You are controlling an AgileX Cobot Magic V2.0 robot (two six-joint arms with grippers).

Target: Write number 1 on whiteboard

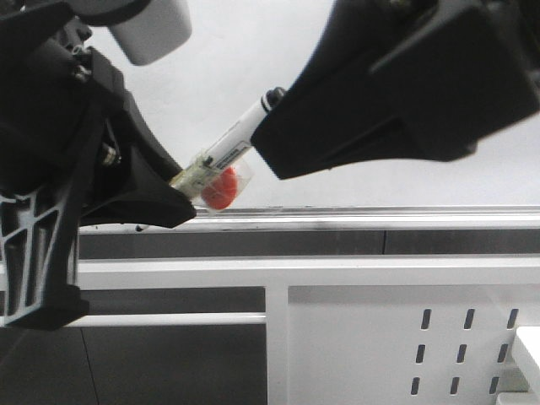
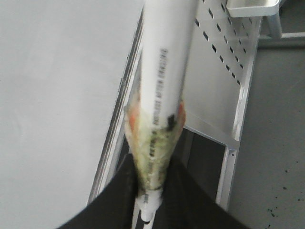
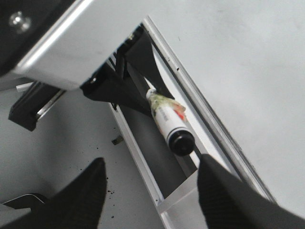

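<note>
One marker pen (image 1: 226,150) is clamped in the left gripper (image 1: 173,198) jaws; the right gripper (image 3: 150,191) jaws stand apart before one whiteboard (image 1: 236,59), above one perforated panel (image 1: 439,337).

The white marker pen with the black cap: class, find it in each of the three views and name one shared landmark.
Front view: the white marker pen slants at centre, between both grippers.
Left wrist view: it fills the middle, running up from the left gripper.
Right wrist view: it sits at centre, black cap toward the camera.
Shared landmark: the silver ledge of the glossy whiteboard.
</note>
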